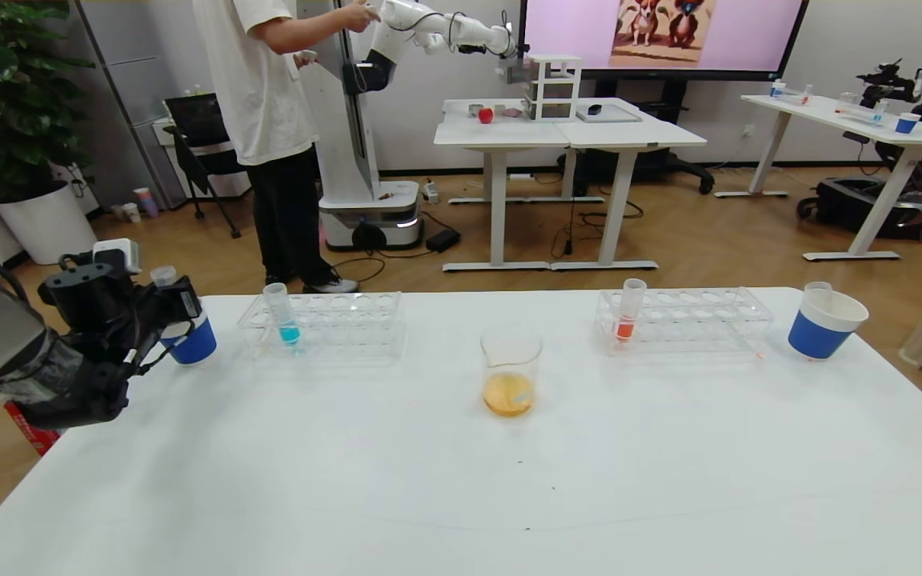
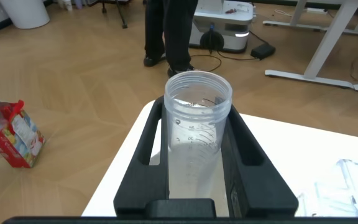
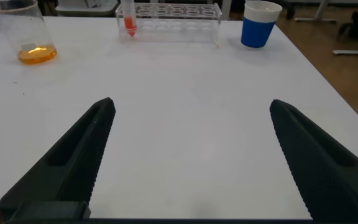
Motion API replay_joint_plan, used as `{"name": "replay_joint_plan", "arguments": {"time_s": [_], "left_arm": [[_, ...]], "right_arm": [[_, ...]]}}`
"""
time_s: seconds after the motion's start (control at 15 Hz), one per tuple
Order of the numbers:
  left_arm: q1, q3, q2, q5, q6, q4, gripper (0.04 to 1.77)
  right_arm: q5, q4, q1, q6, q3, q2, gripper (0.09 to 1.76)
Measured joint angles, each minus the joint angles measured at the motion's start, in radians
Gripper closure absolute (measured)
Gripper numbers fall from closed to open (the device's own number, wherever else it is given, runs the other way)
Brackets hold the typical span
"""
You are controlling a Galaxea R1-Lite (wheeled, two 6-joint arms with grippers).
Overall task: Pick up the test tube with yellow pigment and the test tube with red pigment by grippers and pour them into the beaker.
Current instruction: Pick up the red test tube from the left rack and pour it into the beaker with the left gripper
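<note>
I see a white table (image 1: 461, 480) with a clear glass beaker (image 1: 511, 370) standing near its middle, holding a shallow pool of orange-yellow liquid at the bottom.

My left gripper (image 1: 175, 308) sits at the table's left edge, just above a blue-and-white paper cup (image 1: 191, 342). Its two black fingers (image 2: 143, 143) are clamped on a clear test tube (image 2: 197, 127) that stands upright between them. In the left wrist view the tube looks empty, its wide rim open toward the camera; I cannot tell which pigment it held.

Behind the beaker to the left, a clear plastic rack (image 1: 325, 322) holds one tube of turquoise-blue liquid (image 1: 283, 316). Behind it to the right, a second rack (image 1: 685, 318) holds a tube of orange-red liquid (image 1: 629, 312) at its left end. A second paper cup (image 1: 827, 322) stands near the table's far right corner, with another clear tube (image 1: 817, 290) rising from it.

My right gripper (image 3: 191, 155) does not show in the head view. Its own camera shows its fingers spread wide apart over bare tabletop, holding nothing, well short of the beaker and the right rack.
</note>
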Motion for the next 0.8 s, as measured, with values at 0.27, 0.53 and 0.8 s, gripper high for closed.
{"name": "replay_joint_plan", "arguments": {"time_s": [0.27,0.53,0.8], "left_arm": [[0.000,0.017,0.000,-0.002,0.003,-0.021,1.04],[0.000,0.030,-0.002,-0.002,0.005,-0.041,0.06],[-0.011,0.016,-0.032,-0.001,0.003,-0.032,0.06]], "right_arm": [[0.000,0.000,-0.001,0.000,0.000,0.000,0.11],[0.000,0.000,0.000,0.000,0.000,0.000,0.11],[0.000,0.000,-0.001,0.000,0.000,0.000,0.11]]}}
